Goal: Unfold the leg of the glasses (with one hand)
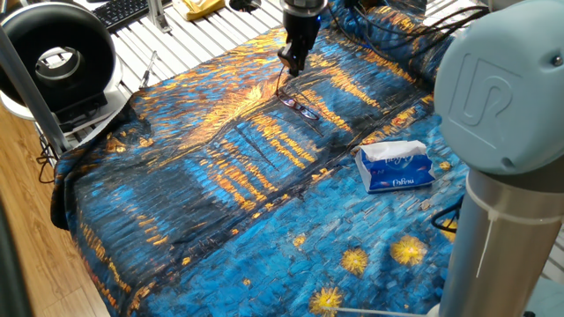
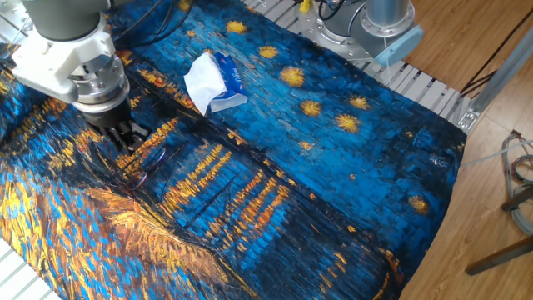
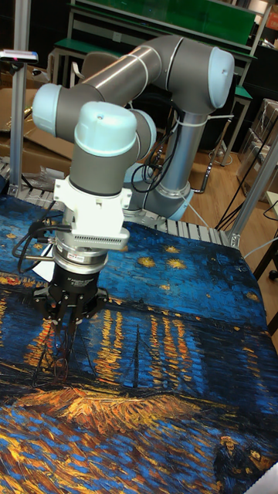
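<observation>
In one fixed view the gripper hangs just above the glasses, which lie on the cloth well apart from the tissue pack; its fingers look nearly together, though I cannot tell whether they pinch the leg. The other fixed view shows the glasses just beside the fingertips, so a pull could drag the light frame instead of opening the hinge. In the tall fixed view thin wire hides against the dark cloth, so a grab could miss.
</observation>
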`<state>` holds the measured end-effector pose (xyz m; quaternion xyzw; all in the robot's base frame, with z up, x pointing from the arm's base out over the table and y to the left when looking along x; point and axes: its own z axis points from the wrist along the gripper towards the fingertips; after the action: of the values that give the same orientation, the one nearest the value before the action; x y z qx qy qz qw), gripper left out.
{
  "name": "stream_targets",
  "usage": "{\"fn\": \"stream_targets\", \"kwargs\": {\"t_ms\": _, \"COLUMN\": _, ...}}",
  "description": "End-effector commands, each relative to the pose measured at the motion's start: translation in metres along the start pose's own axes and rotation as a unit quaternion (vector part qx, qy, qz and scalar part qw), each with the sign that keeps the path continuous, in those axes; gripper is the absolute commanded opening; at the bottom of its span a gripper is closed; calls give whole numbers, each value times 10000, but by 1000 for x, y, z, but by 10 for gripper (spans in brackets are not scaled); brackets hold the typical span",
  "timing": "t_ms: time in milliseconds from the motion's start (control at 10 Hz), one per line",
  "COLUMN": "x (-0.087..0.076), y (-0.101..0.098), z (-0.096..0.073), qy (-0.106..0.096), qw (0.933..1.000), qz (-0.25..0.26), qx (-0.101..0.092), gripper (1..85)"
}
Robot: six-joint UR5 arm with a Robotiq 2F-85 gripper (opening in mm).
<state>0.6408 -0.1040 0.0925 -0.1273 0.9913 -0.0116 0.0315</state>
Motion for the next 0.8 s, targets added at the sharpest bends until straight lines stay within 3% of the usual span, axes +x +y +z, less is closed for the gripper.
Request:
{"fn": "stream_targets", "kwargs": {"t_ms": 0, "x": -5, "y": 2, "z": 8, "qy": -196, "qw": 9997, "qz": 156, "qx": -64, "gripper": 260}}
{"fn": "stream_targets", "kwargs": {"t_ms": 300, "x": -6, "y": 3, "z": 20, "qy": -352, "qw": 9992, "qz": 175, "qx": -57, "gripper": 260}}
{"fn": "stream_targets", "kwargs": {"t_ms": 700, "x": -4, "y": 5, "z": 19, "qy": -454, "qw": 9984, "qz": 311, "qx": -163, "gripper": 257}}
